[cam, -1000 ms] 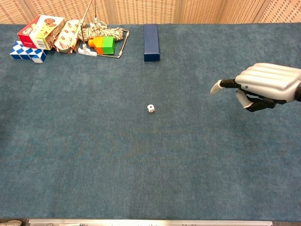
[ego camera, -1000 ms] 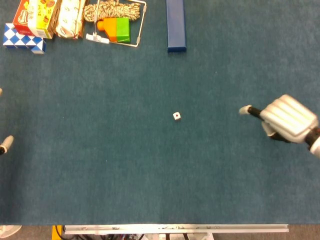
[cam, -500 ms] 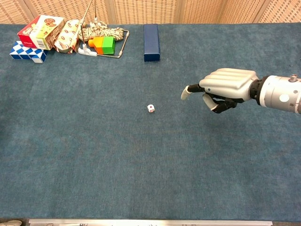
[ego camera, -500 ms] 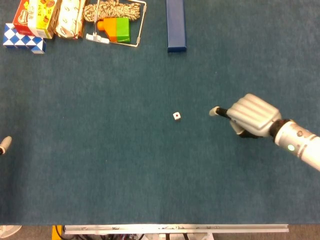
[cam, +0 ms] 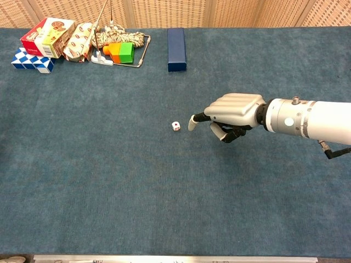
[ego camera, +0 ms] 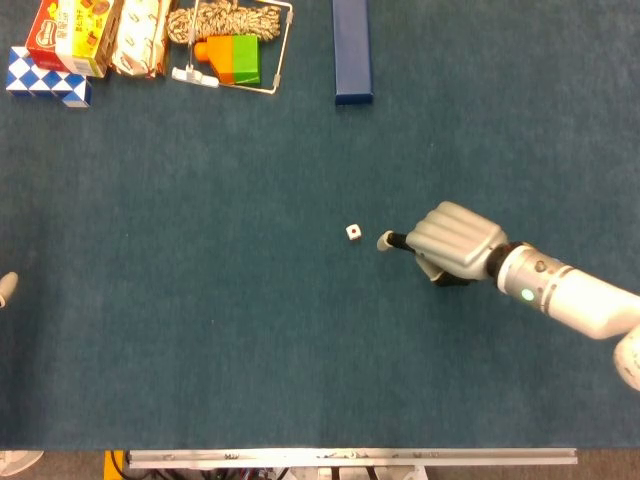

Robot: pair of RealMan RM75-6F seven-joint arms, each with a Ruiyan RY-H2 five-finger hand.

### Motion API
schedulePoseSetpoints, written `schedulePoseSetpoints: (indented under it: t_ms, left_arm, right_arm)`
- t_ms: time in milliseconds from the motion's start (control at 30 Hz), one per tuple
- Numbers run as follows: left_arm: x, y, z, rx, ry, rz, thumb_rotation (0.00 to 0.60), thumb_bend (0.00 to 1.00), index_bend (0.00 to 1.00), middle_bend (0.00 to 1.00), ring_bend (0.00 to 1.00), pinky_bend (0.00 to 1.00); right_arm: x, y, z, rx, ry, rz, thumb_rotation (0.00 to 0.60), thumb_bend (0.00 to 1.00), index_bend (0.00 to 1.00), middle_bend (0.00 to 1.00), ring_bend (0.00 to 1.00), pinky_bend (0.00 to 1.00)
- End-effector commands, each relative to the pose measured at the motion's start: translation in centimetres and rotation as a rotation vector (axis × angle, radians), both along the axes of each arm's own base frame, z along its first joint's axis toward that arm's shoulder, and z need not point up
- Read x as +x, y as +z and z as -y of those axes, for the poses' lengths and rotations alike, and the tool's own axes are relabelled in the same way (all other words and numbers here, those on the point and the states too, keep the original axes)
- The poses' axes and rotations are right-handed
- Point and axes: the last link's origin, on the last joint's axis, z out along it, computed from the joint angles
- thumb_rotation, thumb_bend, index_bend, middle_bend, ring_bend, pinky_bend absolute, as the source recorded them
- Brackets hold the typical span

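A small white die [ego camera: 353,232] [cam: 175,126] lies alone on the blue cloth near the middle of the table. My right hand [ego camera: 452,243] [cam: 233,112] hovers just to its right, knuckles up and fingers curled under with nothing in them. One digit sticks out towards the die, and its pale fingertip [ego camera: 384,240] [cam: 192,123] stops a short gap away from it. Only a fingertip of my left hand [ego camera: 5,288] shows, at the left edge of the head view, far from the die.
At the far left stand a snack box [ego camera: 70,30], a blue-and-white checkered block [ego camera: 45,78], a wrapped packet [ego camera: 140,35], and a wire basket [ego camera: 268,70] with rope and orange and green blocks. A long blue box [ego camera: 351,50] lies at the far middle.
My right arm has reached leftwards across the table, bringing the hand from the right edge to just beside the die. The left fingertip has slid a little further left.
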Motion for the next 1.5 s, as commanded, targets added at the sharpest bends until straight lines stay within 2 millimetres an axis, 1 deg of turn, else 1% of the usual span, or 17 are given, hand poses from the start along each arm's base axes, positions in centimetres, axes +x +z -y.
schedulePoseSetpoints:
  t_ms: [33, 533, 900, 1067, 1500]
  left_arm:
    - [-0.1, 0.1, 0.1, 0.004, 0.002, 0.000, 0.600, 0.17, 0.11, 0.11, 0.12, 0.06]
    - [-0.6, 0.6, 0.3, 0.021, 0.014, 0.004, 0.600, 0.17, 0.11, 0.11, 0.12, 0.06]
    - [-0.9, 0.8, 0.2, 0.028, 0.016, 0.007, 0.600, 0.17, 0.11, 0.11, 0.12, 0.06]
    - [-1.0, 1.0, 0.3, 0.033, 0.018, 0.009, 0.600, 0.17, 0.11, 0.11, 0.12, 0.06]
    - [-1.4, 1.1, 0.4, 0.033, 0.027, 0.002, 0.600, 0.17, 0.11, 0.11, 0.12, 0.06]
  right_arm:
    - [0.0, -0.8, 0.2, 0.012, -0.004, -0.016, 0.600, 1.00, 0.22, 1.00, 1.00, 1.00]
    - [0.5, -2.9, 1.4, 0.008, -0.024, -0.043, 0.600, 1.00, 0.22, 1.00, 1.00, 1.00]
    - [1.7, -3.9, 1.9, 0.011, -0.009, -0.041, 0.600, 1.00, 0.22, 1.00, 1.00, 1.00]
    - [2.2, -4.1, 2.2, 0.000, -0.002, -0.035, 0.600, 1.00, 0.22, 1.00, 1.00, 1.00]
    - [3.6, -4.6, 3.8, -0.050, -0.021, 0.008, 0.600, 1.00, 0.22, 1.00, 1.00, 1.00]
